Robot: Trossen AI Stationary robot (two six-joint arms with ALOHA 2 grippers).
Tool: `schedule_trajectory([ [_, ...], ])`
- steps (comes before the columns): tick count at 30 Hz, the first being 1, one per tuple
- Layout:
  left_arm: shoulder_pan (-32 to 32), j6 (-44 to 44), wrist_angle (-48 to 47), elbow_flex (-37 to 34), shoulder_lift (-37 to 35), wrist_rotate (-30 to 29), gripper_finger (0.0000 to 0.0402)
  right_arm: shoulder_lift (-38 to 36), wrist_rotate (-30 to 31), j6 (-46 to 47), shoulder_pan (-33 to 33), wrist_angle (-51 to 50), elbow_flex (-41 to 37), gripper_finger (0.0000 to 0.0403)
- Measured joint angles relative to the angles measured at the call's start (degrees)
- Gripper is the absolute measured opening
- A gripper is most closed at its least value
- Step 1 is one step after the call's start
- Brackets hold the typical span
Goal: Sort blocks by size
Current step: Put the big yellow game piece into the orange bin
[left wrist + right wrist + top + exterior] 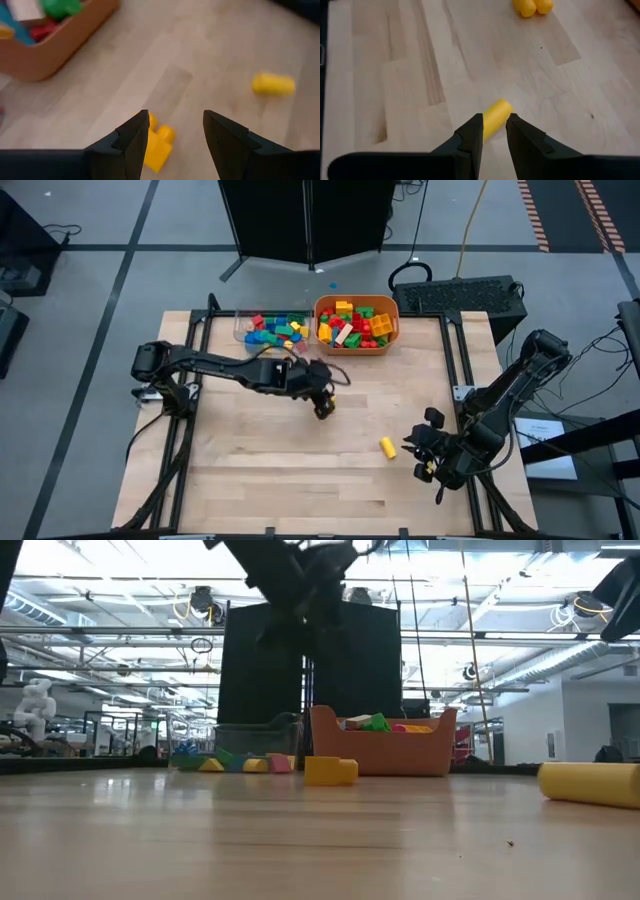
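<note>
Yellow cylinder [590, 783]: nearest thing in the low view, lying on its side at the right edge of the frame; the high view put it lower right of centre on the table [250, 470], just left of the right gripper [428, 452].
Right gripper: lower right of the high view, above the table's right edge; jaws narrowly parted and empty. Its own wrist view showed the cylinder just beyond the fingertips [476, 131], lying free on the wood, which the high view could not settle.
Yellow brick [330, 770]: centre of the low view, resting on the table in front of the tub; in the high view it was hidden under the left gripper [322, 402].
Left gripper: centre of the high view, raised above the table; the low view showed only its dark bulk at the top of the frame. Jaws half parted, holding nothing; the left wrist view showed the brick on the wood below, partly behind one finger [131, 145].
Orange tub [392, 330]: upper centre of the high view, full of mixed blocks [352, 323]; the low view showed only its side wall and a few tops.
Clear tray [240, 326]: touching the tub's left side, holding more small blocks.
</note>
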Motion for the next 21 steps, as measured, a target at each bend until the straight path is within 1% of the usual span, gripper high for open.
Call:
schedule_trajectory([
  [1, -0.3, 1.7, -0.5, 0.0, -0.1, 0.0, 0.0191, 0.4, -0.1, 0.0, 0.0, 0.0, 0.0, 0.0079],
  [3, -0.4, 1.9, -2.6, -0.1, -0.3, 0.0, 0.0191, 1.3, -0.2, 0.2, 0.0, 0.0, 0.0, 0.0079],
  [6, 0.1, -0.4, -1.6, 0.0, -0.3, -1.9, 0.0191, 2.5, -0.5, 0.2, 0.0, 0.1, 0.0, 0.0079],
  [10, 0.6, -6.7, -3.0, 0.0, -0.2, -6.3, 0.0191, 3.8, -0.7, 0.2, 0.0, 0.2, 0.0, 0.0079],
  [11, 1.0, -8.0, -2.9, 0.0, -0.2, -6.5, 0.0191, 3.8, -0.9, 0.2, 0.0, 0.2, 0.0, 0.0079],
  [15, 2.5, -5.6, -0.5, 0.0, -0.2, -4.9, 0.0191, 3.6, -0.8, 0.2, 0.0, 0.4, 0.0, 0.0079],
  [19, 3.6, -5.5, 3.9, 0.0, -0.2, 0.3, 0.0191, 3.4, -0.8, 0.2, 0.0, 0.3, 0.0, 0.0079],
  [21, 4.2, -4.6, 5.0, 0.0, -0.2, 1.4, 0.0193, 3.4, -0.8, 0.2, 0.0, 0.3, 0.0, 0.0079],
])
